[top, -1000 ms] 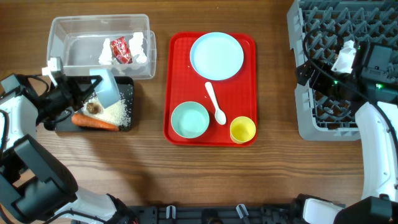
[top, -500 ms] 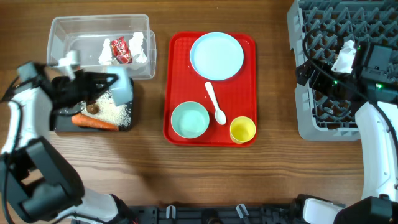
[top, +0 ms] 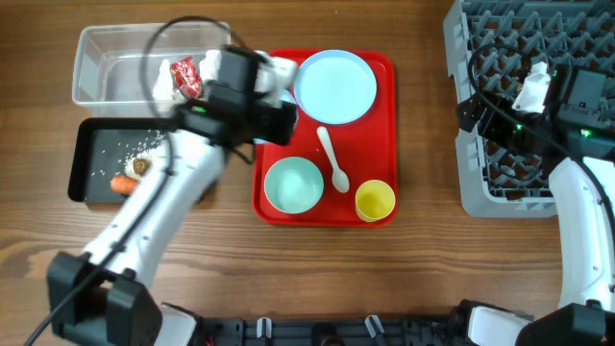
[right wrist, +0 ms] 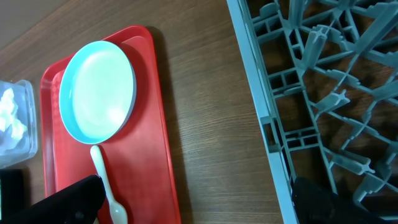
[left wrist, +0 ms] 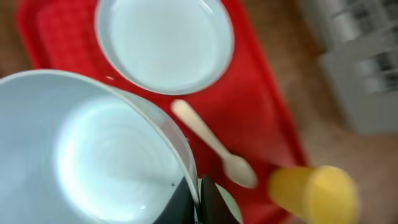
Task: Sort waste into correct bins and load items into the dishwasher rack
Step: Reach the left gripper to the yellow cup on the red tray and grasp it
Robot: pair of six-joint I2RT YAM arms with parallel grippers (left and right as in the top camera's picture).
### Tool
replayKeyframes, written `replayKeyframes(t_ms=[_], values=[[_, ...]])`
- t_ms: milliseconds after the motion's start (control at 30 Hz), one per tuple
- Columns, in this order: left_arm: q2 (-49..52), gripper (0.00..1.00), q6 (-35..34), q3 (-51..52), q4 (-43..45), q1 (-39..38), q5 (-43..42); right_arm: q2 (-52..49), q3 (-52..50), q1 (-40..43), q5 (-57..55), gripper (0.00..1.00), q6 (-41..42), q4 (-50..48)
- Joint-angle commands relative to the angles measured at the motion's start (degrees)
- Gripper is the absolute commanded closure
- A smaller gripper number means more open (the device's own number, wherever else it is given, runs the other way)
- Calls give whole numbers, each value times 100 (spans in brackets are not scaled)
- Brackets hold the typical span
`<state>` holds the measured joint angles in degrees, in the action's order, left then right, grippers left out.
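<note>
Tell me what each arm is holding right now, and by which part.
Left gripper: pale blue bowl, jaws pinching its rim. Right gripper: nothing.

Wooden table top (top: 423, 259) filling most of overhead view, reaching top and left edges of frame. Surface showing mid-brown, fine grain streaking left to right. Darker and lighter bands alternating across boards. Light falling evenly from above, casting soft, faint shadows on wood. Same brown wood showing in right wrist view, grain running diagonally there. Left wrist view catching only blurred brown patches of it, at upper left corner and down right side, detail too smeared to read.
</note>
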<state>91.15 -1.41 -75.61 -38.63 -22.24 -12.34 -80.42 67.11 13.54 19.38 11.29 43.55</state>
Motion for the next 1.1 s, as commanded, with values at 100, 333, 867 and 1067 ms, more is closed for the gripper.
replayKeyframes(t_ms=[100, 333, 867, 1067], values=[[986, 96, -37, -87, 400, -706, 2330, -48, 2, -17, -55, 0, -63, 2], [1574, 96, -39, -87, 859, -723, 1906, -48, 2, -17, -55, 0, -63, 7], [1878, 96, -105, -85, 990, -817, 1300, -48, 0, -17, -57, 0, -74, 22], [1880, 88, -103, -85, 767, -841, 1303, -48, 0, -17, -57, 0, -76, 20]])
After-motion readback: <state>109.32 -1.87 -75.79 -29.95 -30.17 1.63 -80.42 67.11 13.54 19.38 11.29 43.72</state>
